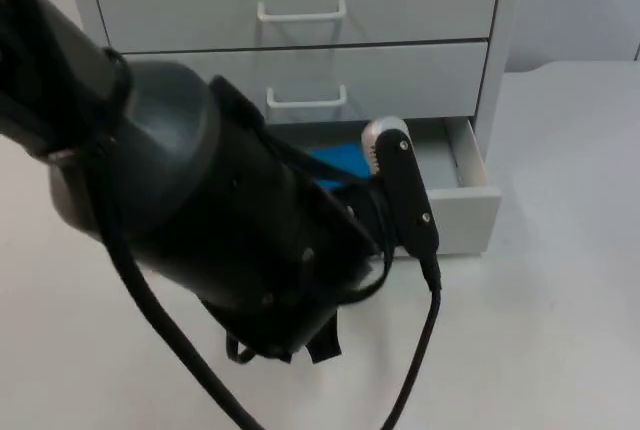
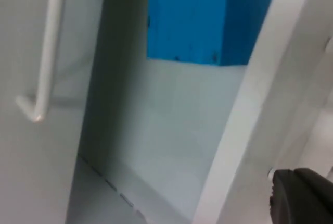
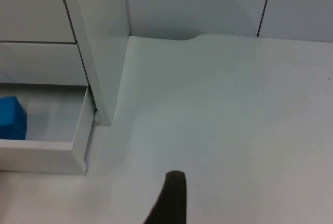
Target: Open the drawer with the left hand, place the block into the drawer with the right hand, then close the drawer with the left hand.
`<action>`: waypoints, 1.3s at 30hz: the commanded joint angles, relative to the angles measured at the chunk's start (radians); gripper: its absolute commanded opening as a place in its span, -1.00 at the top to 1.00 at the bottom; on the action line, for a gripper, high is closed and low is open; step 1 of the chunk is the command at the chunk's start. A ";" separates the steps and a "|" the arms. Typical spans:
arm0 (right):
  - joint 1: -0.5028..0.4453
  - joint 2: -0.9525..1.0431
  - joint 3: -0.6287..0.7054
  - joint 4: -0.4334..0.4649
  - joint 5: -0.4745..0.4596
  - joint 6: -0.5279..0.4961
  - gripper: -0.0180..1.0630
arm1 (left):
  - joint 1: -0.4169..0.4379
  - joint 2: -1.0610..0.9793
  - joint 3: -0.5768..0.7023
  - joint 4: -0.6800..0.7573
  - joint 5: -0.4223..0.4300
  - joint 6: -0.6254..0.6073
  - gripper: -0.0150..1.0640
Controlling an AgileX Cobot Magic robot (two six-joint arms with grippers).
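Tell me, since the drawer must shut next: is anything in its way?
Nothing visible is. The blue block lies inside the open bottom drawer, below its walls. The left gripper hangs at the drawer's front.

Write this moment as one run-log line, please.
drawer: open | blue block: inside drawer | left gripper: at drawer front | right gripper: over table, waiting

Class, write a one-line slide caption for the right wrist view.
Blue block lies inside the open bottom drawer of the white cabinet.
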 commanded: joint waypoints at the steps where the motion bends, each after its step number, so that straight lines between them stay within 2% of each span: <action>1: -0.008 -0.005 0.003 -0.001 -0.010 0.003 -0.42 | 0.020 0.023 0.004 0.066 0.014 -0.090 0.98; 9: -0.008 -0.005 0.003 -0.008 -0.017 0.003 -0.42 | 0.145 0.036 0.004 0.196 0.042 -0.263 0.98; 14: -0.008 -0.005 0.003 -0.008 -0.028 0.003 -0.42 | 0.219 0.047 -0.036 0.196 0.033 -0.265 0.98; 19: -0.008 -0.005 0.003 -0.021 -0.030 0.003 -0.42 | 0.285 0.049 -0.081 0.196 -0.011 -0.265 0.98; 24: -0.008 -0.005 0.003 -0.027 -0.030 0.003 -0.42 | 0.318 0.074 -0.128 0.196 -0.015 -0.265 0.98; 36: -0.008 -0.005 0.006 -0.026 -0.032 0.005 -0.42 | 0.323 0.115 -0.185 0.196 -0.010 -0.311 0.98; 39: -0.008 -0.005 0.033 -0.024 -0.060 0.005 -0.42 | 0.323 0.115 -0.196 0.196 0.031 -0.321 0.98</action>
